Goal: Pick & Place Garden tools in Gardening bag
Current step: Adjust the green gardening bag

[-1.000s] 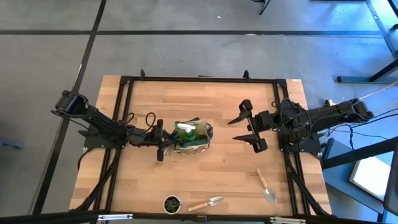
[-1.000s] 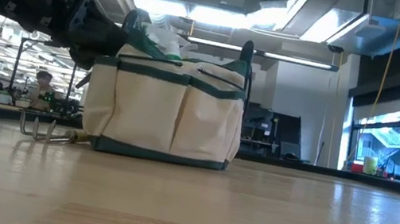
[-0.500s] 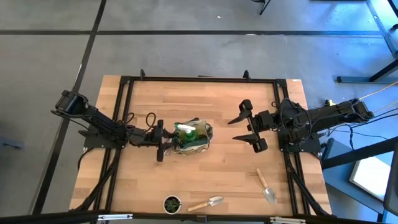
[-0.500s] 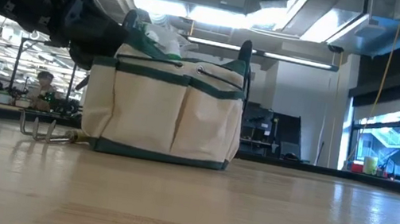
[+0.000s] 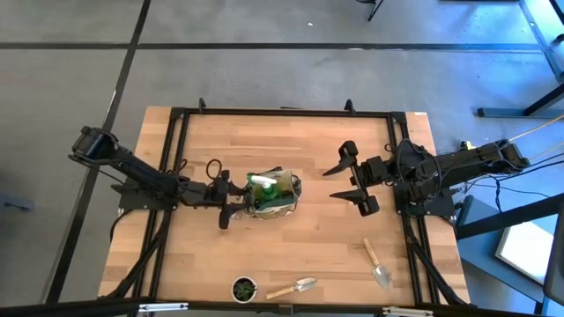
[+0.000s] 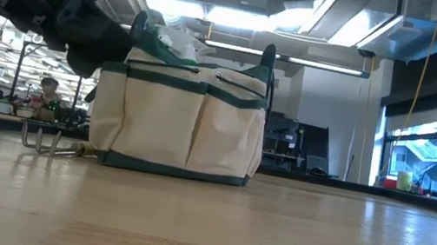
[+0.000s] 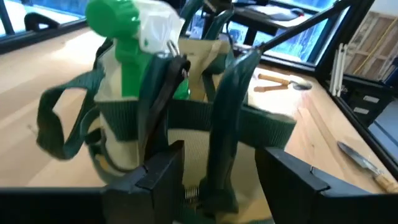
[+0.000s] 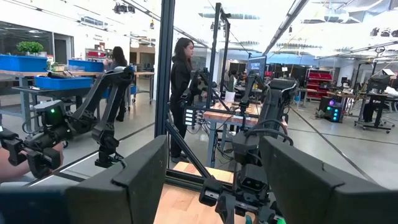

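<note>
You are looking down on a pale wooden table (image 5: pixel 291 238) framed by black rails, with grey floor all round. The gardening bag (image 5: pixel 272 195) stands near the table's middle, a spray bottle (image 5: pixel 261 184) with green and white top poking from its mouth; the rest of the bag's contents is too small to sort out. The left gripper (image 5: pixel 231 202) sits just left of the bag, fingers spread, one near the rim and one lower toward the near edge. The right gripper (image 5: pixel 350 179) waits well right of the bag, fingers wide apart and empty. Two trowels lie near the front edge: one trowel (image 5: pixel 293 288) beside the small potted plant (image 5: pixel 244 288), the other trowel (image 5: pixel 378 262) further right.

From table height, the bag (image 6: pixel 180 113) fills the middle, and the left arm's dark bulk covers its upper left corner. A fork (image 6: pixel 44 143) lies on the wood to the bag's left, its handle hidden behind the bag.

The left wrist view shows the bottle (image 7: pixel 127 53) rising above the bag's green straps (image 7: pixel 224 118), with the fingers (image 7: pixel 158 171) apart on either side of one strap; whether they touch it you cannot tell. A trowel lies far off.

The right wrist view looks into the room: people stand there, and its own fingers (image 8: pixel 134 180) are spread on nothing.
</note>
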Robot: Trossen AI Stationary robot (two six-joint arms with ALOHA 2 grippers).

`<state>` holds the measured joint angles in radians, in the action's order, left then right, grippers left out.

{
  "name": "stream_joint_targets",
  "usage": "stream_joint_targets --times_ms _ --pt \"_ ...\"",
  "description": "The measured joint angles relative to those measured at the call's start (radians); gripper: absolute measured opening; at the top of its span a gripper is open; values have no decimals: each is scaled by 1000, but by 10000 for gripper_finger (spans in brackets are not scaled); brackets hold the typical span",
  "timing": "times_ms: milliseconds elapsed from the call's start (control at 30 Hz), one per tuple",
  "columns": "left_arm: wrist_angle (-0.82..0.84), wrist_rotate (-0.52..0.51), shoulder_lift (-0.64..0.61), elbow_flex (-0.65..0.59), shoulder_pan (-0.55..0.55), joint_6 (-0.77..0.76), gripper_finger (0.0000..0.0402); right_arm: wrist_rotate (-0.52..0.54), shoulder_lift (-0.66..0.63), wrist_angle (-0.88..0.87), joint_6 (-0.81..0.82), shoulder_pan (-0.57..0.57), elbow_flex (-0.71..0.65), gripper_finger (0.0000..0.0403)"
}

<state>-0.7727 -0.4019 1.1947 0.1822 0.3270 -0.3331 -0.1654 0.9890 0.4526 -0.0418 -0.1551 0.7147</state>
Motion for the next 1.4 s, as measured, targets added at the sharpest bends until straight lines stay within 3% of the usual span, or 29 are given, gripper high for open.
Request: stream_joint_targets --times_ms 333,567,733,867,1133,1400 --pt "97 -84 -146 0 80 22 192 12 0 0 0 0 0 259" --pt "290 -163 -268 0 137 -20 191 12 0 0 0 0 0 259" --pt "328 -183 -358 0 179 -17 191 13 0 0 0 0 0 259" --pt "240 -174 -393 0 203 55 191 16 0 0 -11 0 0 259" --pt "6 17 -380 0 242 196 191 16 0 10 -12 1 0 259" --pt "-145 89 -377 0 239 270 191 16 0 18 -1 1 0 259"
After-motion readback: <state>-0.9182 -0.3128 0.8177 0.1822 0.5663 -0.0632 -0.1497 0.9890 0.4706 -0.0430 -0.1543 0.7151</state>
